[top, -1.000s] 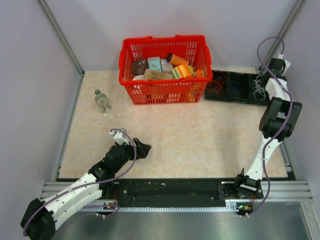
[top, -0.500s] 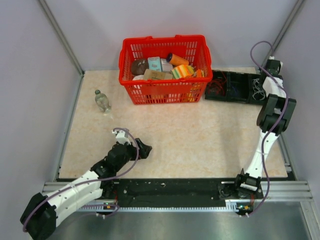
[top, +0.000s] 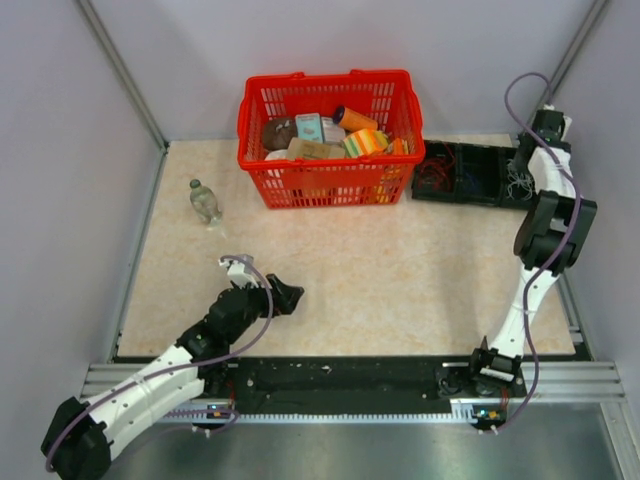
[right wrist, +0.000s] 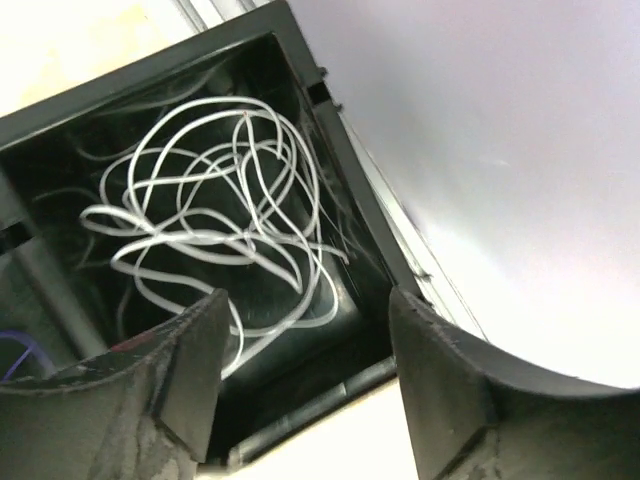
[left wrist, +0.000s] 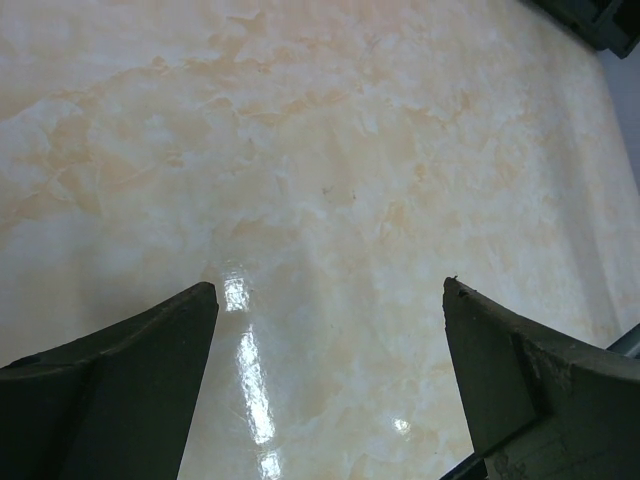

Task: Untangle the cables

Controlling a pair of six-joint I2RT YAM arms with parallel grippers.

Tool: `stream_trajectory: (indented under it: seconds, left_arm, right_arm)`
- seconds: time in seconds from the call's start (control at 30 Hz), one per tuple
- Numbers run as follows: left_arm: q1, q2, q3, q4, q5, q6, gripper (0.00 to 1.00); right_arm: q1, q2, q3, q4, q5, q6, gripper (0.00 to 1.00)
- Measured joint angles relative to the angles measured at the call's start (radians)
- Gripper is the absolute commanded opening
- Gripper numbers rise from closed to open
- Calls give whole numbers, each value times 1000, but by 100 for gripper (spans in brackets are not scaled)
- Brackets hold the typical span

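The cables lie in a black compartment tray (top: 470, 172) at the back right. A loose coil of thin white cables (right wrist: 215, 215) fills its right end compartment, where the top view shows them as a pale tangle (top: 517, 180). Reddish cables (top: 432, 176) sit in the left end compartment. My right gripper (right wrist: 310, 315) hangs open just above the white coil's near edge, with nothing between its fingers (right wrist: 185, 355). From above, the right gripper (top: 526, 163) is over the tray's right end. My left gripper (left wrist: 330, 290) is open over bare tabletop, in the top view at the front left (top: 289, 296).
A red basket (top: 252, 112) full of groceries stands at the back centre, touching the tray's left end. A small plastic bottle (top: 204, 201) stands at the left. The side wall (right wrist: 500, 120) runs close behind the tray's right end.
My right gripper has gone from shut to open above the white cables, and its wrist has shifted slightly over the tray's right end. The left arm has barely moved.
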Motion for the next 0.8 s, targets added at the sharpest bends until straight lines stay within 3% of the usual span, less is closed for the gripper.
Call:
stream_trajectory:
  seconds: [0.43, 0.8]
  left_arm:
    - [0, -99, -10, -17, 0, 0, 97]
    - [0, -72, -10, -16, 1, 0, 97]
  right_arm:
    - [62, -389, -92, -67, -24, 168, 68]
    - [352, -905, -859, 47, -100, 334, 68]
